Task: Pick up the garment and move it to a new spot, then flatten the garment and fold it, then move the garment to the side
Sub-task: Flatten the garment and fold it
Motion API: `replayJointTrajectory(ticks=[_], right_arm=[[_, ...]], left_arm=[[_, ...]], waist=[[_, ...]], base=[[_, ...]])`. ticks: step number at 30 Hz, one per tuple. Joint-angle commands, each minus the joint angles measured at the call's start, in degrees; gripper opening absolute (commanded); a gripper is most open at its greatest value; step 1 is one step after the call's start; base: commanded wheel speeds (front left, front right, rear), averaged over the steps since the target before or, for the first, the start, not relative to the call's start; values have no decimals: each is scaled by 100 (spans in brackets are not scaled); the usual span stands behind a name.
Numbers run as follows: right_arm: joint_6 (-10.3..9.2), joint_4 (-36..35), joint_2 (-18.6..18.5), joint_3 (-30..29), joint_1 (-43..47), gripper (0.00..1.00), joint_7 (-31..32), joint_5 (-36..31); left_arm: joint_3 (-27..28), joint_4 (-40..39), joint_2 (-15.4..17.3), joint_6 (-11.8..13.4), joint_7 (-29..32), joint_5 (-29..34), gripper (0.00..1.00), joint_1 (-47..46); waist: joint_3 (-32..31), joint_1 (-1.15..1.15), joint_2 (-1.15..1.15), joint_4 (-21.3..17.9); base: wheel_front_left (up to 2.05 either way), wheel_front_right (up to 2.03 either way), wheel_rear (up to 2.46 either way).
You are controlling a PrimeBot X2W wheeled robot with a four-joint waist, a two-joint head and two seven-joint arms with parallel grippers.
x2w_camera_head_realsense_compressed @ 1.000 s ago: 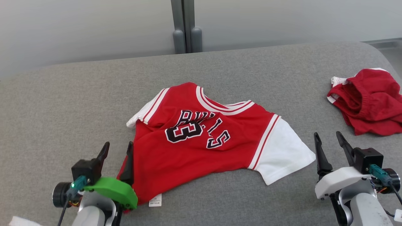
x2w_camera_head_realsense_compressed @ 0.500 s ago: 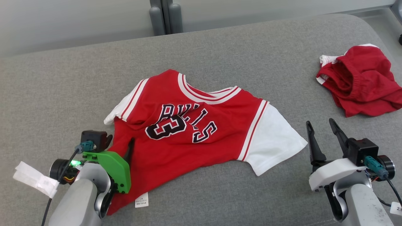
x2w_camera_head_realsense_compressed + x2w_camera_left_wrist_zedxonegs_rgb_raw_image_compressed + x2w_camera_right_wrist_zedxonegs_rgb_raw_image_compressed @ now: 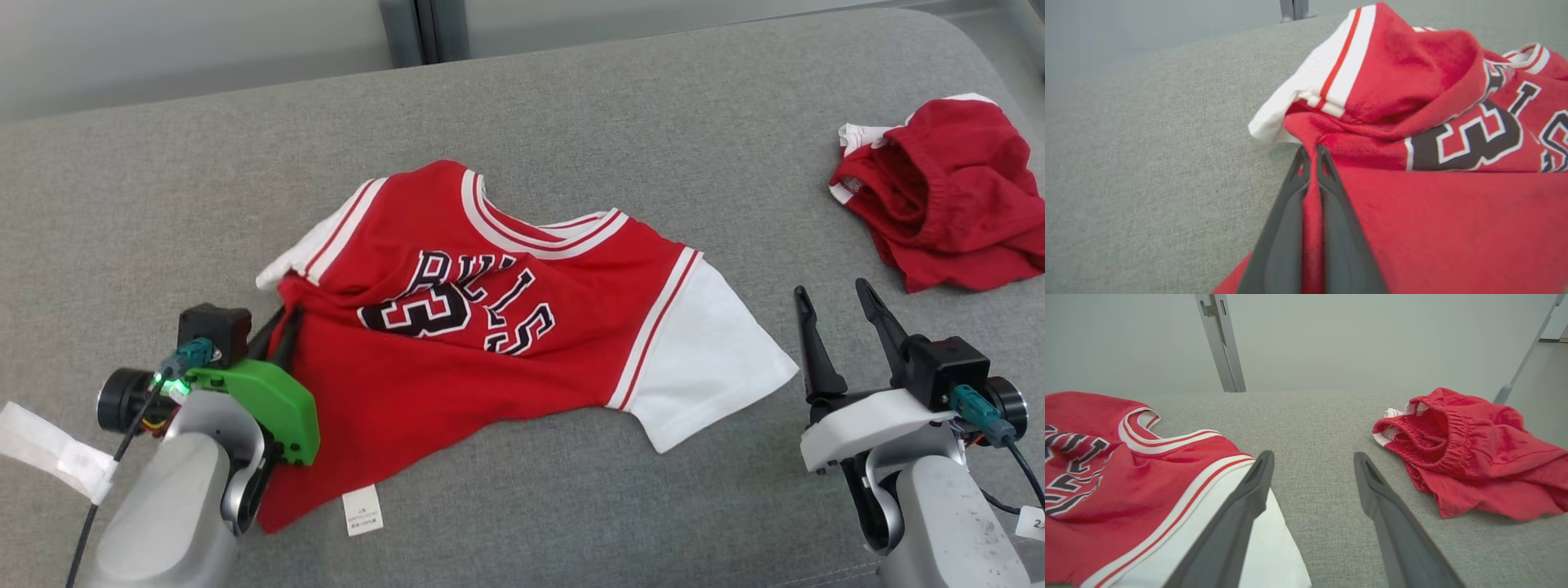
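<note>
At left edge: clamped shut on soft, light jersey [image 3: 457,384] with left gripper [image 3: 1310,152]; gaping empty at right gripper [image 3: 831,290]; likely drapes limply.

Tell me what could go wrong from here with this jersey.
1. The left gripper is shut on a thin pinch of the jersey at its side edge. In a lift, the cloth could slip out.
2. The right gripper stands open beside the white sleeve, holding nothing. A one-sided lift would likely bunch the creased jersey further.
3. The red shorts lie close on the right. A move that way could drag across them.
</note>
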Motion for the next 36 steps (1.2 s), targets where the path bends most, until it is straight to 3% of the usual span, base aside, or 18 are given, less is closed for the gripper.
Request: replayJointTrajectory(ticks=[1,12,13,14,15,21,28,36], right_arm=[[-9,-31,-24,-10,-47,100,-25,37],[-9,-1,-24,92,-195,100,-25,33],[-9,-1,-23,95,-206,100,-25,31],[-9,-7,-24,88,-219,100,-25,39],[-9,-10,-23,81,-221,100,-25,47],[-9,-119,-25,-99,-76,100,-26,64],[-9,-205,-22,-247,184,100,-26,22],[-9,-100,-21,-34,596,100,-26,-245]], left_arm=[[-22,6,5,64,-166,91,0,-196],[-335,987,-425,157,-1043,579,0,-1353],[-341,1090,-443,150,-1085,577,11,-1409],[-324,1193,-468,142,-1160,555,60,-1466],[-289,1264,-495,148,-1220,516,100,-1502],[-1,1244,-548,157,-1469,337,100,-1243],[783,-170,-639,179,-1476,235,100,-14],[1244,-973,-1049,208,-1477,293,100,1522]], waist=[[57,0,0,-16],[352,0,0,-298],[358,0,0,-319],[362,0,0,-343],[361,0,0,-354],[191,0,0,-293],[-283,0,0,-5],[-879,0,0,220]], base=[[0,0,0],[0,0,0],[0,0,0],[0,0,0],[0,0,0],[0,0,0],[0,0,0],[0,0,0]])
